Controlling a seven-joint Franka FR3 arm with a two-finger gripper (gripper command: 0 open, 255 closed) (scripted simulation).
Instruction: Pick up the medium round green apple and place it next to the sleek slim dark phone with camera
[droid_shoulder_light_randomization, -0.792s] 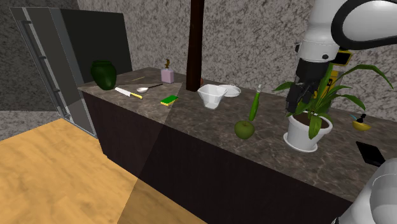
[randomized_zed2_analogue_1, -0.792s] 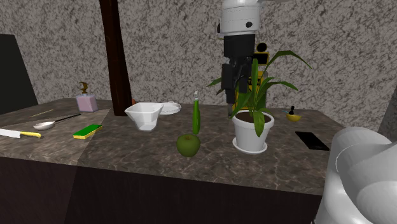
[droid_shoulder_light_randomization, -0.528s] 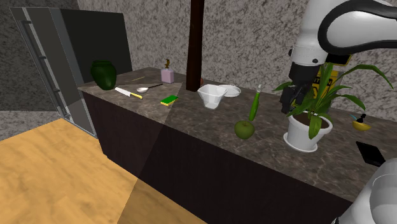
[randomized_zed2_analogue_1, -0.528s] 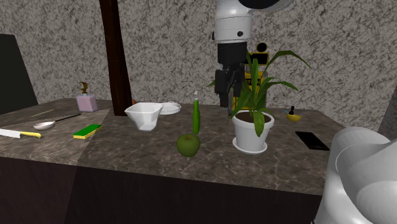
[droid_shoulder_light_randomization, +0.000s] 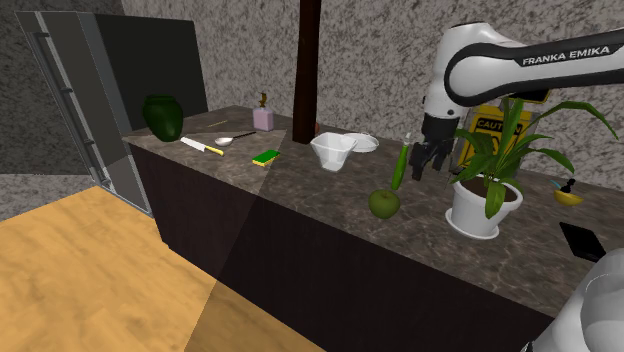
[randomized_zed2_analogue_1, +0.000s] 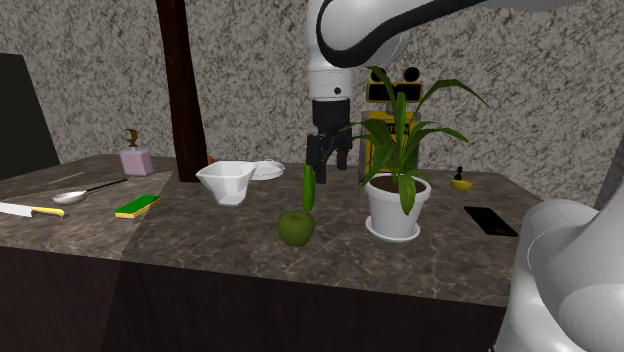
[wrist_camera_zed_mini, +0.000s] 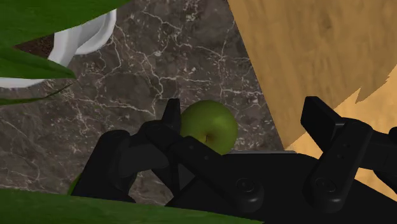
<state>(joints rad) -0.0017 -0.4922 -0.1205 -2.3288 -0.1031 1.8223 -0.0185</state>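
Note:
The green apple (droid_shoulder_light_randomization: 384, 204) (randomized_zed2_analogue_1: 296, 228) (wrist_camera_zed_mini: 208, 125) rests on the dark marble counter (droid_shoulder_light_randomization: 300, 190), near its front edge and just in front of a slim green bottle (droid_shoulder_light_randomization: 401, 165) (randomized_zed2_analogue_1: 309, 185). My gripper (droid_shoulder_light_randomization: 425, 166) (randomized_zed2_analogue_1: 326, 168) (wrist_camera_zed_mini: 245, 118) hangs open above the counter, higher than the apple and a little behind it, close to the bottle. Nothing is between its fingers. The dark phone (droid_shoulder_light_randomization: 582, 241) (randomized_zed2_analogue_1: 490, 221) lies flat on the far side of a potted plant from the apple.
A white-potted plant (droid_shoulder_light_randomization: 478, 208) (randomized_zed2_analogue_1: 396, 208) with long leaves stands right beside the gripper. Further along the counter are a white bowl (droid_shoulder_light_randomization: 333, 151) (randomized_zed2_analogue_1: 226, 183), a sponge (droid_shoulder_light_randomization: 267, 156), a knife (droid_shoulder_light_randomization: 203, 147) and a soap dispenser (droid_shoulder_light_randomization: 263, 117). A small yellow object (droid_shoulder_light_randomization: 568, 195) sits behind the phone.
The arm has swung from over the plant toward the shoulder view's left and come down, so the gripper now hangs near the green bottle above the apple. The apple has not moved.

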